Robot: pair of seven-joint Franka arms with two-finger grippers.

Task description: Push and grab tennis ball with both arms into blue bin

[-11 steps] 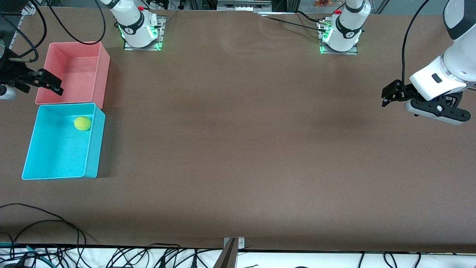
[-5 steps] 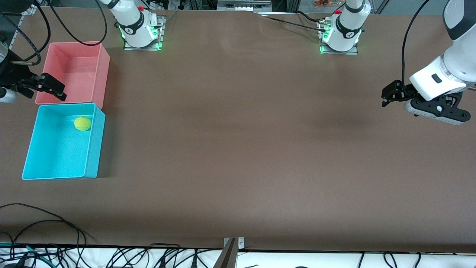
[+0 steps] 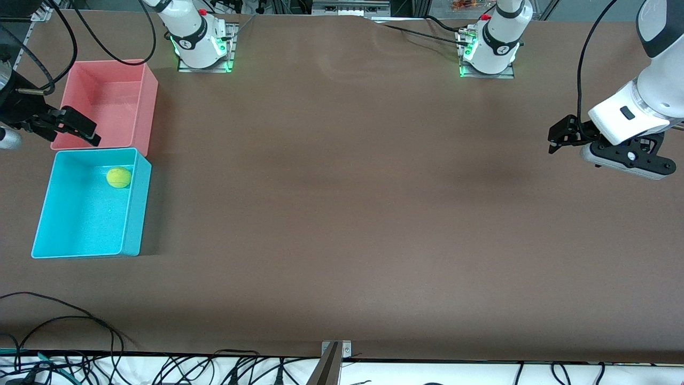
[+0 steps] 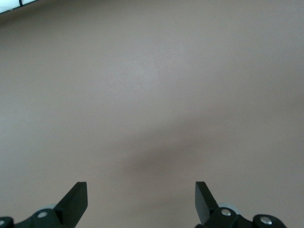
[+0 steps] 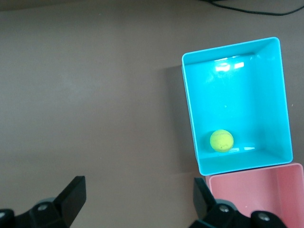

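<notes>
One tennis ball is seen resting inside the blue bin, near the wall beside the pink bin, so the drop is judged complete and only a clean upward retreat remains advisable. The right tool, spread wide and empty, hangs over the pink bin's edge, high above the ball; the left tool, equally wide and empty, waits over bare desk well apart.

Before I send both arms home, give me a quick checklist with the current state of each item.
1. Tennis ball in the blue bin: ok.
2. Ball free of both grippers: ok.
3. Right gripper open, over the pink bin edge: ok.
4. Left gripper open, over bare table at the left arm's end: ok.
5. Blue bin upright, beside the pink bin: ok.
6. Bins touching each other: ok.
</notes>
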